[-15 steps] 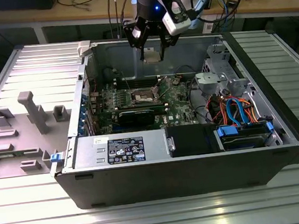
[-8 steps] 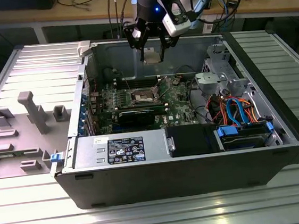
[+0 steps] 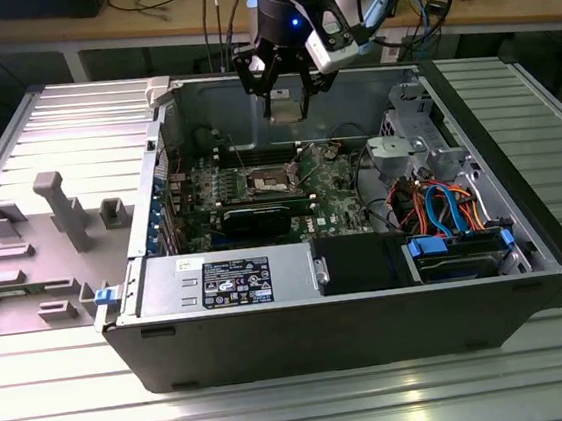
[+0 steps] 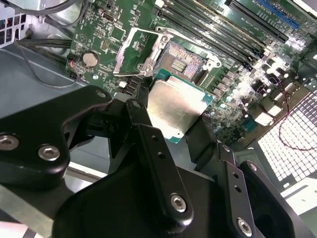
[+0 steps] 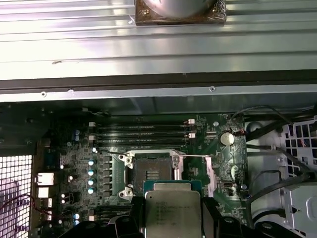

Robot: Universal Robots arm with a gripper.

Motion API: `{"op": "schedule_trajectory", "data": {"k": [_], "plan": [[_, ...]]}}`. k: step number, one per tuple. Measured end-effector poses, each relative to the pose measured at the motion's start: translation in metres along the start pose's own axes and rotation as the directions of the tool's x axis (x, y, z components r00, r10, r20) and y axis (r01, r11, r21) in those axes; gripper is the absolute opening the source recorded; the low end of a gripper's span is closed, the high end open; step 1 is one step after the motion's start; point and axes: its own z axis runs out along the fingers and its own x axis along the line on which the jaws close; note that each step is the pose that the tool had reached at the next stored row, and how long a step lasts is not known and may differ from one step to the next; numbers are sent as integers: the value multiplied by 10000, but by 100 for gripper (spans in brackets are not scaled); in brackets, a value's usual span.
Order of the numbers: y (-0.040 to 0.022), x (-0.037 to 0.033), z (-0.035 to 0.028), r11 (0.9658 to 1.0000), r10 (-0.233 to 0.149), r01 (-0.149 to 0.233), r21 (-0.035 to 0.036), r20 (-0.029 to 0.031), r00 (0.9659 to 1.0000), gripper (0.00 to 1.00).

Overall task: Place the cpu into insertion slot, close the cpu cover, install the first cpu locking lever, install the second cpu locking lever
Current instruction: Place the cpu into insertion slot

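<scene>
Grip: tool (image 3: 286, 97) clamped on cpu (image 4: 176, 109), held by opposite edges, metal top showing. In exterior view, tool hangs over open computer case (image 3: 275, 347), toward 12 o'clock from insertion slot (image 5: 152, 171), well apart. Slot bare. Beside it, cpu cover (image 4: 154, 53) looks swung open.
</scene>
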Motion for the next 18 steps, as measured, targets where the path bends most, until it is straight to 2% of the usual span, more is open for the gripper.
{"op": "schedule_trajectory", "data": {"k": [18], "plan": [[-53,-3,78,10000,1,-1,1,-1,10000,55]]}}
